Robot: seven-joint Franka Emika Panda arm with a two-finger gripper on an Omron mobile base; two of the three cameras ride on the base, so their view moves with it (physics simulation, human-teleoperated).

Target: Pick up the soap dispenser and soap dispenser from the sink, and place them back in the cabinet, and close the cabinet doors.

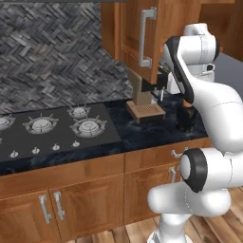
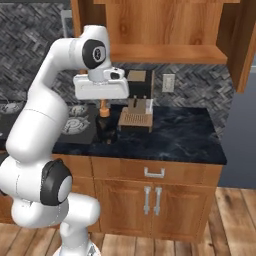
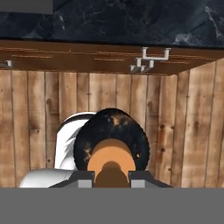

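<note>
black squarish soap dispenser with a tan pump (image 2: 106,127) is held in the air, in front of the dark marble desk (image 2: 180,135) edge and above the wooden plank floor (image 3: 192,131). the tool (image 3: 112,178) is clamped on its tan pump, with the dark body hanging below; in the hand view the bottle is seen from above, over the floor planks. in the left base view the same bottle (image 1: 185,118) is seen dark beside the white arm. a tan coffee machine with a slatted tray (image 2: 136,107) is set on the desk just beside it. the large brown wooden cabinet (image 2: 165,30) above is open, and nothing is seen on its shelf. one tall brown panel door with a grey bar handle (image 1: 142,38) is swung outward.
</note>
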